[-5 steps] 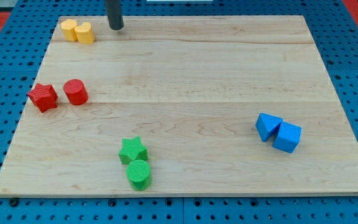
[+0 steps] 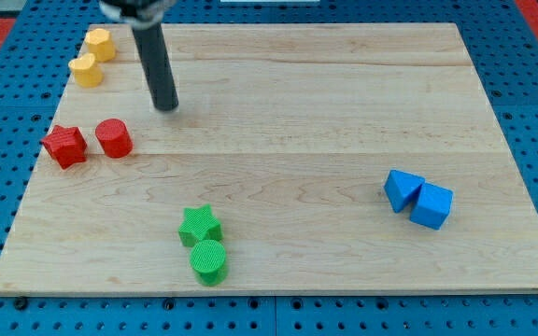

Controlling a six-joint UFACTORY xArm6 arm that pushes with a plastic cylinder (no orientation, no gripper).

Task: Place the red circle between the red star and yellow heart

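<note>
The red circle (image 2: pixel 114 137) stands at the view's left, right beside the red star (image 2: pixel 64 146). Two yellow blocks sit at the top left corner. The lower one (image 2: pixel 85 69) looks like the heart, and the other yellow block (image 2: pixel 99 43) is just above it. My tip (image 2: pixel 165 105) rests on the board, up and to the right of the red circle and apart from it. It is right of the yellow heart and touches no block.
A green star (image 2: pixel 200 225) and a green circle (image 2: pixel 209 261) sit together near the bottom edge. Two blue blocks (image 2: pixel 403 189) (image 2: pixel 431 205) sit together at the right. The wooden board (image 2: pixel 344 112) lies on a blue pegboard.
My tip has moved down from the top edge toward the board's left middle. One yellow block has shifted left and down, so it now lies below the other. The red blocks have not moved.
</note>
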